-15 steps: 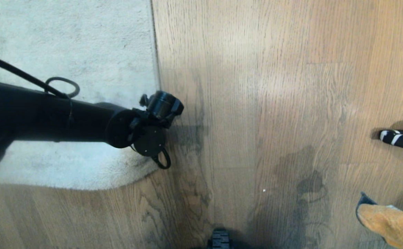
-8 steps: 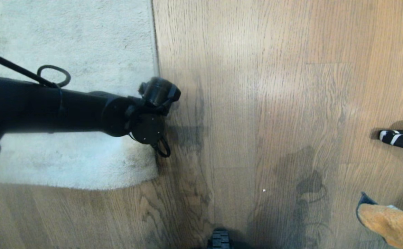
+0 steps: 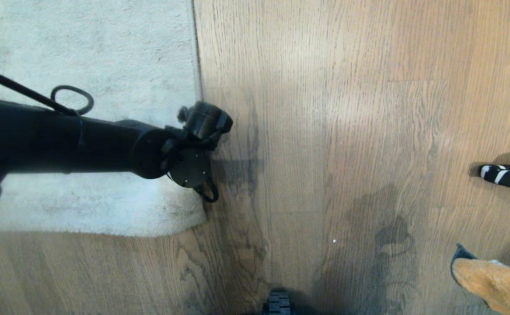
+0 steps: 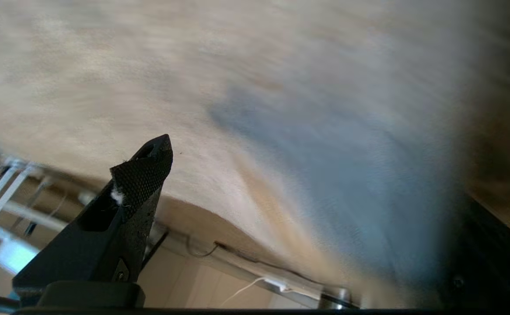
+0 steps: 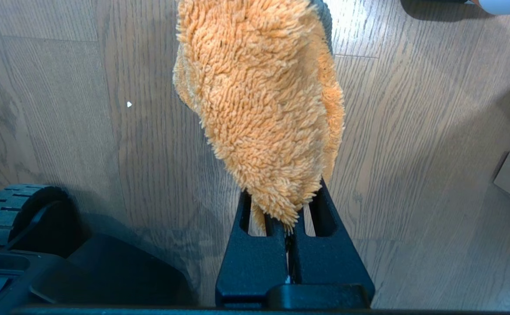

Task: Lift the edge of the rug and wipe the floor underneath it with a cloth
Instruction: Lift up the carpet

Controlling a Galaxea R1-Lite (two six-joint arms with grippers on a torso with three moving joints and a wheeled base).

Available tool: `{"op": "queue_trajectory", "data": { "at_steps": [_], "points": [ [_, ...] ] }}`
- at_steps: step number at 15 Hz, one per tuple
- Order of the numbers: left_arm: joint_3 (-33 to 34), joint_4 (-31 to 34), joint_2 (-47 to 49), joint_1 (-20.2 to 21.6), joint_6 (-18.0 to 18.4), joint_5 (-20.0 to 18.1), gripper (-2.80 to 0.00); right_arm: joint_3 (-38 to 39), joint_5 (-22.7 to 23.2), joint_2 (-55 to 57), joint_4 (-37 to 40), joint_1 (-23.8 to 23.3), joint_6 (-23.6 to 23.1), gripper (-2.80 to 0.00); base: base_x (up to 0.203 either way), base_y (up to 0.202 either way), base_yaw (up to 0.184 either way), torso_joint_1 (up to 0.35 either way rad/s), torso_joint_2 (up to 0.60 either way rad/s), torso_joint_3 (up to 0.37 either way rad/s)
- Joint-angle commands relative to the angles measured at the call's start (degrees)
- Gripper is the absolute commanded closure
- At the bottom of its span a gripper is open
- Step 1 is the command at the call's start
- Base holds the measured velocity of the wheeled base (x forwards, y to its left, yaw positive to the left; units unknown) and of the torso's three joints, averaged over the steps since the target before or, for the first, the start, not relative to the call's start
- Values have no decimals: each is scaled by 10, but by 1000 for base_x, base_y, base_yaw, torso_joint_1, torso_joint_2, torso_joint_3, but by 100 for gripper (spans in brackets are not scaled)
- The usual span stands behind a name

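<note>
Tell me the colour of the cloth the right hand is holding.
Orange-yellow, fluffy pile; the cloth shows best in the right wrist view, pinched in the right hand.

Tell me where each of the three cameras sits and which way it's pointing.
Head view: on the robot's head, looking down at the rug edge, the floor and the left arm.
Left wrist view: behind the open left hand, close against the rug; one finger shows.
Right wrist view: behind the right hand, shut on the cloth, facing the floor; a base wheel shows.
Shared: head and right wrist both show the cloth.
</note>
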Motion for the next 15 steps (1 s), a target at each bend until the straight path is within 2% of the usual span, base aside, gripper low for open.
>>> {"op": "queue_trajectory", "data": {
  "at_steps": [1,3,6,13,15],
  "points": [
    [21,10,4,-19,-16,2,-280,0,0,1,0,0,0,0,0,0,0,0,0,0],
    [40,11,5,-36,-30,2,-280,0,0,1,0,0,0,0,0,0,0,0,0,0],
    [68,12,4,-46,-31,3,-280,0,0,1,0,0,0,0,0,0,0,0,0,0],
    [90,61,-3,-42,-25,13,-280,0,0,1,0,0,0,0,0,0,0,0,0,0],
    [90,64,-6,-40,-25,27,-280,0,0,1,0,0,0,0,0,0,0,0,0,0]
  ]
}}
